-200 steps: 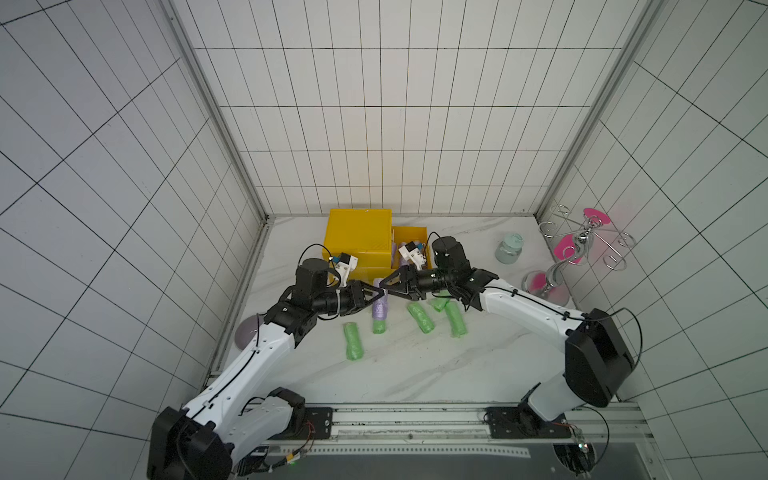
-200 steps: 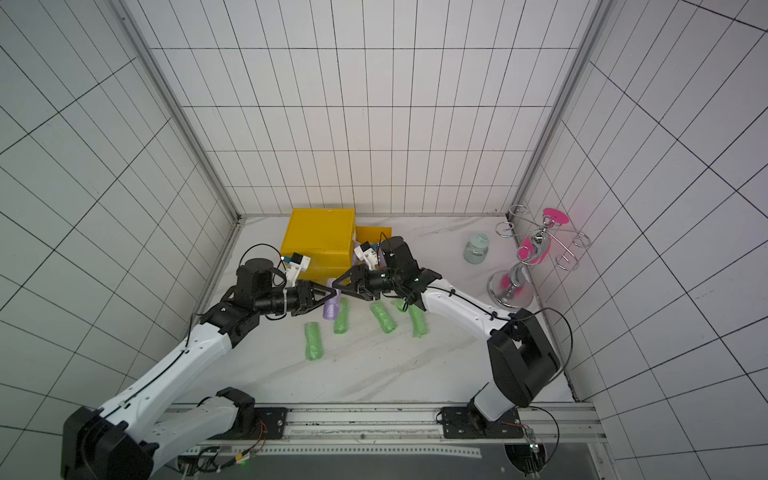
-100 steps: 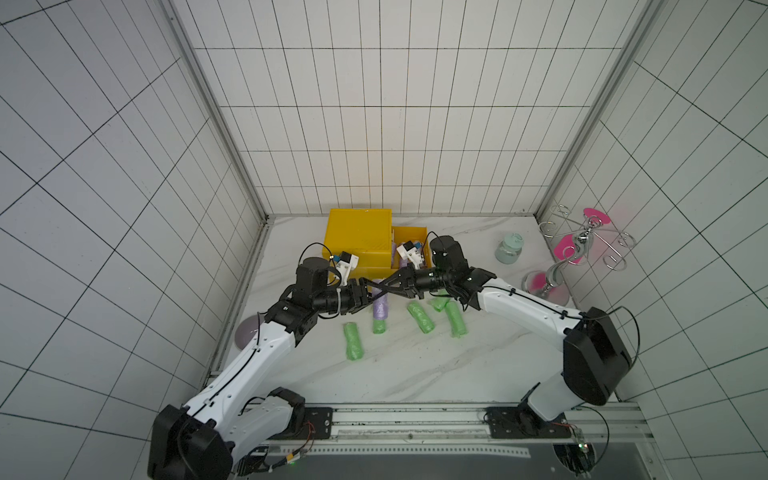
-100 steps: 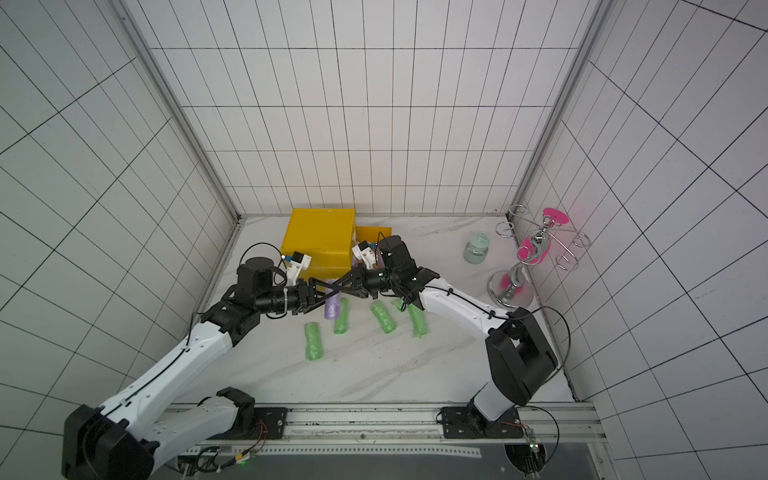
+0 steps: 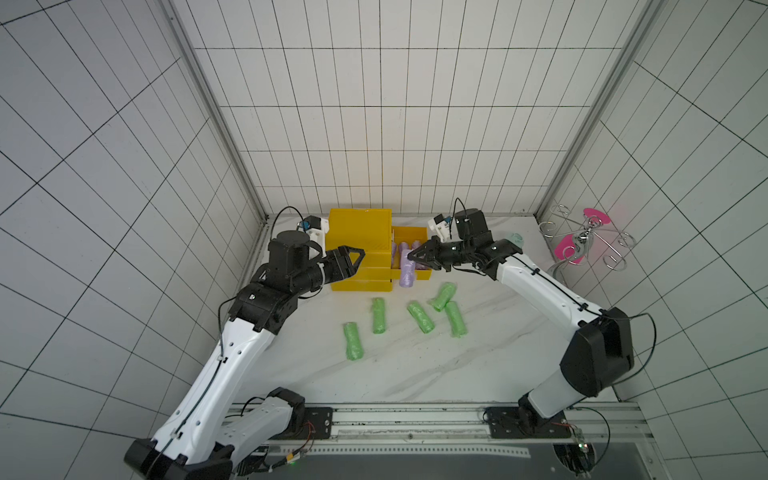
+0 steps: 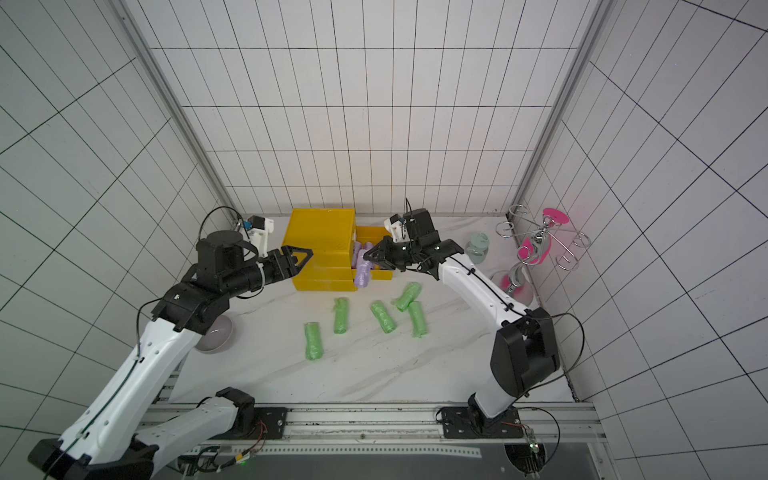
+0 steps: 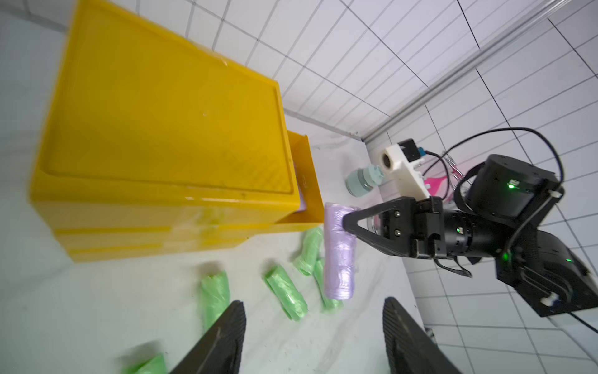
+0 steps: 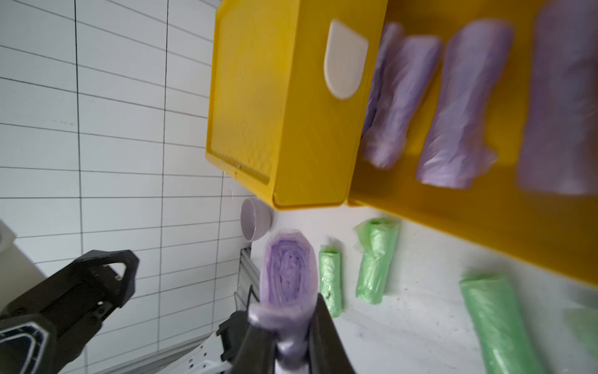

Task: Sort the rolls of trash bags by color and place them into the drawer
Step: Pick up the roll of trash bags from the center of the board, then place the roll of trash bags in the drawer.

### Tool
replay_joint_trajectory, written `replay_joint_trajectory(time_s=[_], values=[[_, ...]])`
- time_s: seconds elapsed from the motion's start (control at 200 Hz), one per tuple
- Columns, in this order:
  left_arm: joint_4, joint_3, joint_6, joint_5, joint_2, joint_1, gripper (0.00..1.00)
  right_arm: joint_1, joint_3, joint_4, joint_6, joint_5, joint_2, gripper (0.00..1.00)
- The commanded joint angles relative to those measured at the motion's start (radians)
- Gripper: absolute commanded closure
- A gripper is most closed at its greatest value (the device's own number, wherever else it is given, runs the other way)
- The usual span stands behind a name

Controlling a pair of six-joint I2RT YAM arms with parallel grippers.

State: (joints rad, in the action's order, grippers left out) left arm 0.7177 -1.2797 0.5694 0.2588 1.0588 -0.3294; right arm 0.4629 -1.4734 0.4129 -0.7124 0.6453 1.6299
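right pincer (image 5: 411, 255) is clamped on the upper end of a purple roll (image 7: 339, 255). the roll hangs below the fingertips with its long axis close to vertical and its free end pointing at the table. the relation you need: in the left wrist view the roll sits just outside the open drawer (image 7: 307, 181), beside its outer corner, with its top about level with the rim. my read is that it is not yet over the compartment. the purple rolls already inside (image 8: 459, 113) lie flat and side by side, so the held one is roughly crosswise to them. expect to carry it over the rim and tip it to lie alongside. left pincer (image 5: 360, 259) stands apart from the roll, jaws spread and empty, in front of the yellow cabinet (image 5: 359, 232). the right arm is the nearer one. five green rolls (image 5: 420, 318) wait on the table.
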Motion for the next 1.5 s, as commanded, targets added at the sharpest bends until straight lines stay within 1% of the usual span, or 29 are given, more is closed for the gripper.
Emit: replay_joint_trajectory(time_s=[0.0,0.115,0.21,0.305,0.455,0.765,1.014,1.169,1.279,1.334,1.494], values=[[0.122,-0.074,-0.136,-0.161,0.077,0.066,0.35,-0.012,-0.171,0.237,0.168,-0.155,0.099,0.93],[0.105,-0.117,-0.187,-0.188,0.155,0.15,0.37,-0.013,-0.336,0.314,0.208,-0.214,0.226,0.93],[0.084,-0.129,-0.213,-0.191,0.227,0.202,0.39,-0.013,-0.477,0.425,0.24,-0.283,0.338,0.94],[0.065,-0.128,-0.221,-0.182,0.283,0.224,0.4,-0.013,-0.573,0.47,0.26,-0.335,0.418,0.94],[0.011,-0.109,-0.211,-0.153,0.329,0.233,0.4,-0.012,-0.678,0.526,0.281,-0.373,0.519,0.94],[-0.024,-0.104,-0.207,-0.115,0.395,0.231,0.43,-0.01,-0.793,0.573,0.291,-0.412,0.631,0.94],[-0.029,-0.108,-0.208,-0.092,0.444,0.231,0.46,0.014,-0.898,0.591,0.268,-0.399,0.721,0.93],[-0.029,-0.109,-0.207,-0.076,0.455,0.231,0.46,0.034,-0.925,0.581,0.249,-0.388,0.755,0.93],[-0.03,-0.109,-0.205,-0.069,0.459,0.231,0.46,0.039,-0.924,0.551,0.213,-0.346,0.763,0.92],[-0.032,-0.109,-0.206,-0.066,0.46,0.231,0.46,0.043,-0.924,0.546,0.205,-0.348,0.761,0.89],[-0.031,-0.109,-0.208,-0.062,0.461,0.231,0.47,0.048,-0.913,0.545,0.209,-0.383,0.714,0.7]])
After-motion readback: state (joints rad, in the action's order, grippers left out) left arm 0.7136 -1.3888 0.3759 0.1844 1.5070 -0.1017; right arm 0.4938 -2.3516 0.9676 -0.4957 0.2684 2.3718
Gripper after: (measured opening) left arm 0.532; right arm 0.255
